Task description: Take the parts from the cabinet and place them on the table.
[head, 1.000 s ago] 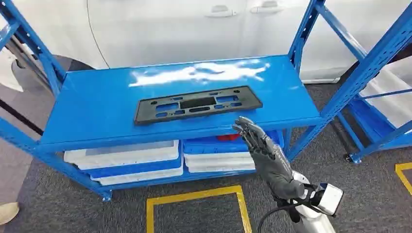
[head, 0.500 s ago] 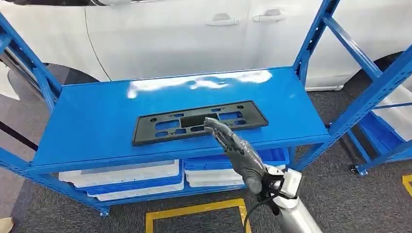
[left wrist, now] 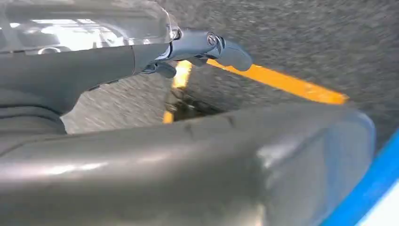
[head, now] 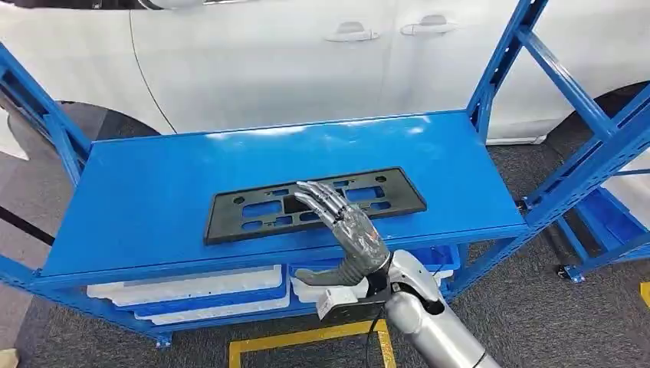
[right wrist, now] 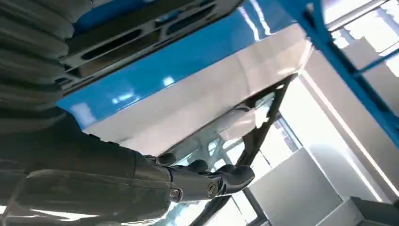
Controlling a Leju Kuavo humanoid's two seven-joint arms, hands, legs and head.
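Note:
A flat black plastic part (head: 253,211) with several slots lies lengthwise on the blue cabinet shelf (head: 153,184), near its front edge. My right hand (head: 345,226) reaches over that edge, holding nothing. Its fingers (head: 318,198) are stretched apart over the middle of the part, and its thumb hangs below the shelf edge. Whether the fingers touch the part I cannot tell. The right wrist view looks past the right hand (right wrist: 117,179) at the black part (right wrist: 141,35) on the blue shelf. My left hand (left wrist: 141,56) hangs over the grey floor, fingers extended and holding nothing.
White and blue trays (head: 192,287) are stacked on the lower shelf. Blue rack uprights (head: 506,54) rise at the shelf's right end, with a second rack (head: 605,215) further right. A white car (head: 268,54) stands behind. Yellow tape (head: 306,337) marks the grey floor.
My right hand has come down from in front of the shelf edge and moved left, out over the black part. The camera has shifted a little as well.

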